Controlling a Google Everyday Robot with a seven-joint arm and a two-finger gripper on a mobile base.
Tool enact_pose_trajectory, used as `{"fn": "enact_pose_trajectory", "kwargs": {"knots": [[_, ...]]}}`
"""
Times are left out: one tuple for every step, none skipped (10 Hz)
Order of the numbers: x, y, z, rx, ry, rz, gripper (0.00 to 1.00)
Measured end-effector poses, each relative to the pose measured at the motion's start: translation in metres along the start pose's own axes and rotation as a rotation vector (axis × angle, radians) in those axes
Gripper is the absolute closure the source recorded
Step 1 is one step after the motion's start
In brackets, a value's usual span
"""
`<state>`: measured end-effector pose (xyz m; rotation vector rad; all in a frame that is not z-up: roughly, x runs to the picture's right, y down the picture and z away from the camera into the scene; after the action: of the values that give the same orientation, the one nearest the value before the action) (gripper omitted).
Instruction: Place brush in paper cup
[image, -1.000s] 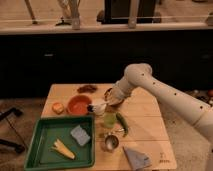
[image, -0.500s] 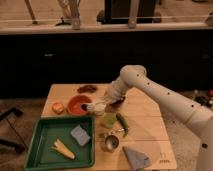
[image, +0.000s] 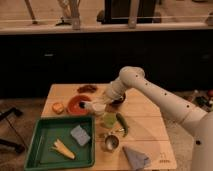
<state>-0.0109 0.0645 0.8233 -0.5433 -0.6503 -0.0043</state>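
Note:
The short white paper cup (image: 93, 106) stands on the wooden table (image: 145, 127), just right of the orange bowl (image: 77, 105). My gripper (image: 106, 102), at the end of the white arm (image: 150, 92) reaching in from the right, is low over the table. It holds the brush over the cup. The brush's dark end shows at the orange bowl's rim.
A green tray (image: 47, 131) at the front left holds a grey-blue sponge (image: 79, 135) and a yellow item (image: 62, 148). A yellow-green cup (image: 109, 119), a green pepper (image: 122, 124), a metal cup (image: 111, 143) and a grey cloth (image: 136, 157) lie in front of the gripper.
The gripper has moved a little left and down, closer to the white paper cup. Nothing else on the table has moved.

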Motion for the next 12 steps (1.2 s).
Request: {"fn": "enact_pose_trajectory", "kwargs": {"knots": [[0.0014, -0.0017, 0.0009, 0.003, -0.002, 0.009, 1.0], [0.003, -0.003, 0.0016, 0.003, -0.002, 0.016, 1.0], [0.0046, -0.0039, 0.002, 0.003, -0.002, 0.023, 0.99], [0.0051, -0.0053, 0.0029, -0.002, -0.005, 0.029, 0.9], [0.0048, -0.0062, 0.004, -0.007, -0.007, 0.033, 0.8], [0.0045, -0.0068, 0.0046, -0.011, -0.007, 0.035, 0.72], [0.0044, -0.0071, 0.0055, -0.016, -0.008, 0.038, 0.6], [0.0044, -0.0072, 0.0058, -0.018, -0.009, 0.041, 0.52], [0.0046, -0.007, 0.0055, -0.02, -0.009, 0.044, 0.42], [0.0043, -0.0065, 0.0056, -0.023, -0.009, 0.045, 0.3], [0.0032, -0.0062, 0.0051, -0.024, -0.01, 0.044, 0.22], [0.0024, -0.0053, 0.0045, -0.024, -0.012, 0.043, 0.2]]}}
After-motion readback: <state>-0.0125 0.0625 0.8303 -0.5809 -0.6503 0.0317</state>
